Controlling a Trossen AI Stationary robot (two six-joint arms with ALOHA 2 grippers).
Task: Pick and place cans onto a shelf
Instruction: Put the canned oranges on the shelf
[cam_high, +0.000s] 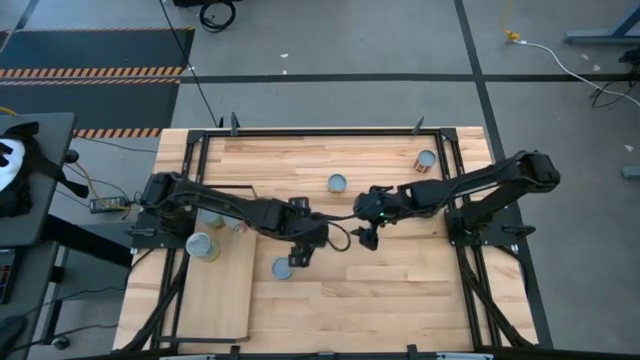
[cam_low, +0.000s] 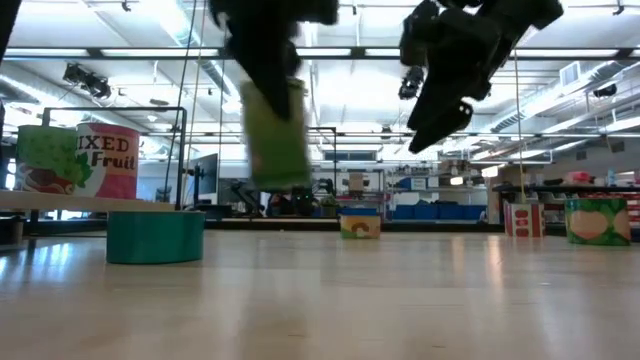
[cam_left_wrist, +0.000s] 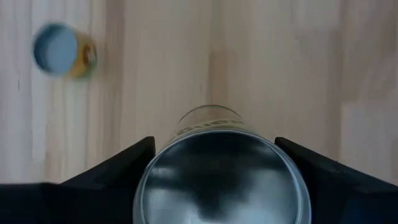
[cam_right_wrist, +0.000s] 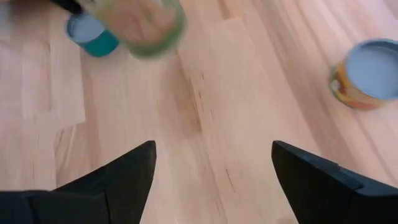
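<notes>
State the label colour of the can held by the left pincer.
Green; the can in the left pincer shows best in the low view.

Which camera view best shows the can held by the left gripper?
The left wrist view: the held can fills the frame, its lid up, between the fingers. The low view shows its green label, blurred, hanging above the table. The high view hides it under the left gripper. The right wrist view shows it blurred.

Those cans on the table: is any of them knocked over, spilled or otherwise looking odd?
Nothing is knocked over or spilled. One green can hangs above the table, gripped in the left tool; that is a carry, not a mishap. The teal can and the others on the wood stand upright. The right tool is open and empty.
</notes>
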